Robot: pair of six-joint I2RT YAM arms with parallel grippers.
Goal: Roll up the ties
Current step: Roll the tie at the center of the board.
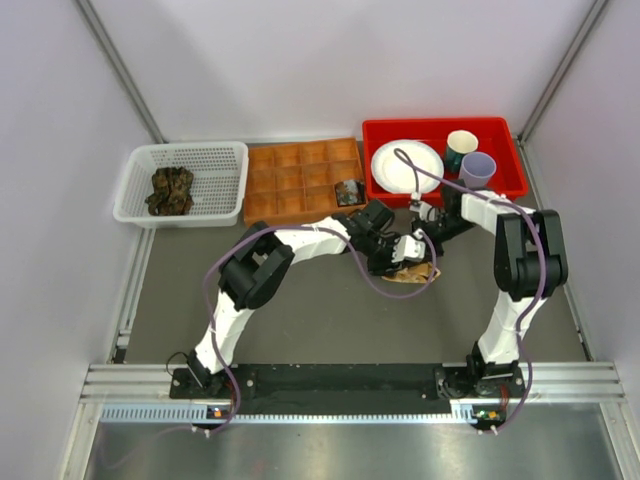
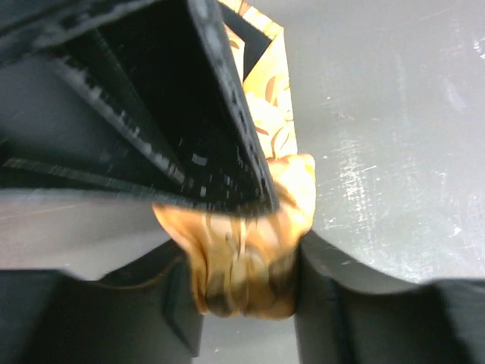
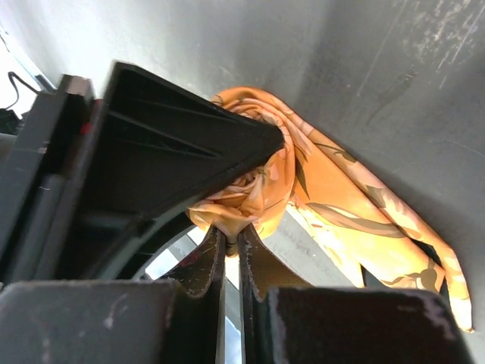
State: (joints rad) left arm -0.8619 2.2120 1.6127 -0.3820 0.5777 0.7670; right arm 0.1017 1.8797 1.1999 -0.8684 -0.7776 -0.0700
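Tan-orange speckled fabric tie (image 3: 333, 197) part-rolled: left fingers (image 2: 364, 311) clasp the roll, right fingers (image 3: 201, 280) pinched tight on it. Dark ties (image 1: 172, 190) in white mesh basket (image 1: 225, 160) not yet done.

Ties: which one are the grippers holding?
The orange tie, mid-table, pinched by the left gripper and right gripper. One dark tie lies in the basket, another in the tray.
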